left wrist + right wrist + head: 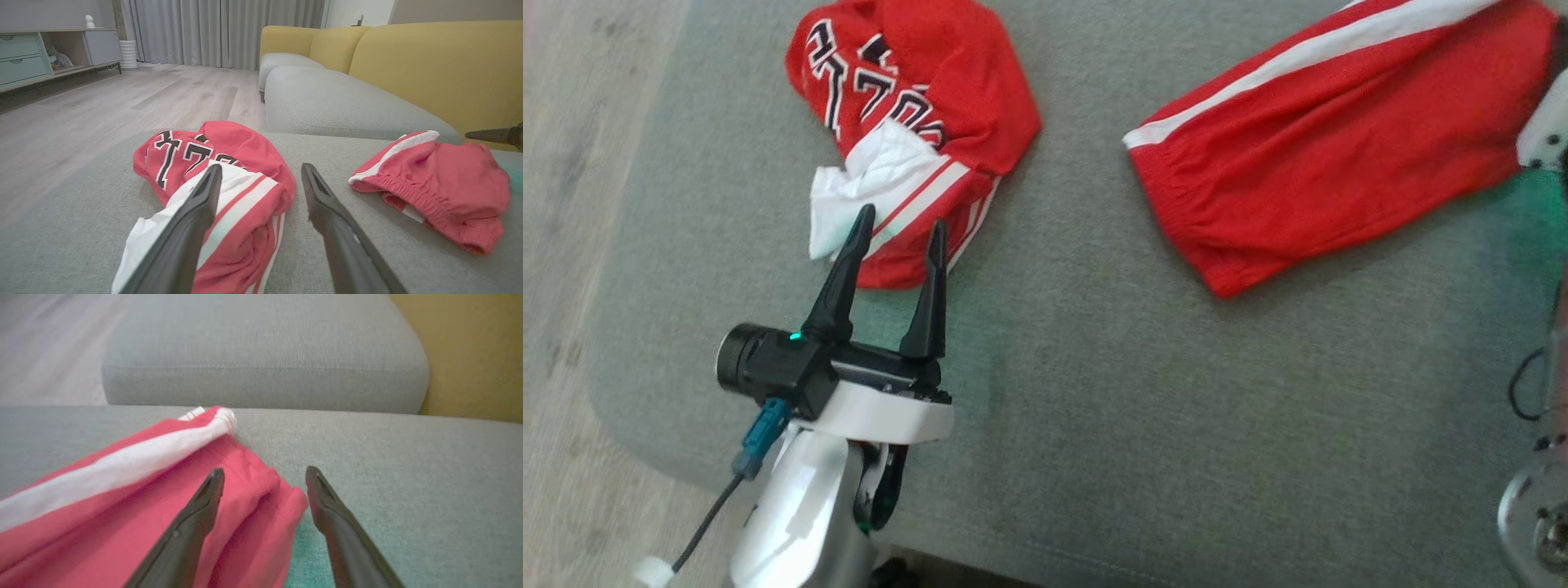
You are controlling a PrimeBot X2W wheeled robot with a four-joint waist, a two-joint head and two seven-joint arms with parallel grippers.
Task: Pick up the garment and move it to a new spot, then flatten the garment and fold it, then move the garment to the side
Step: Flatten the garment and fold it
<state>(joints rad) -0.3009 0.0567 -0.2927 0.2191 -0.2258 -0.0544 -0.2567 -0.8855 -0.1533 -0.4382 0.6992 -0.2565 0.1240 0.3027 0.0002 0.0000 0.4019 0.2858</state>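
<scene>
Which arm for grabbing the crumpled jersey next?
Left. The left gripper is open with fingertips at the striped edge of the jersey; the right gripper, also open, sits by the red shorts, farther along the cushion.

red, white-striped garment (pixel 1339 147)

My left hand (pixel 902 216) has two long tapered black fingers (pixel 837 286) on a black block (pixel 776 367) with a green light (pixel 793 335); lower left, white wrist shell (pixel 882 412), blue connector (pixel 760 437), dark cable (pixel 707 523).
</scene>
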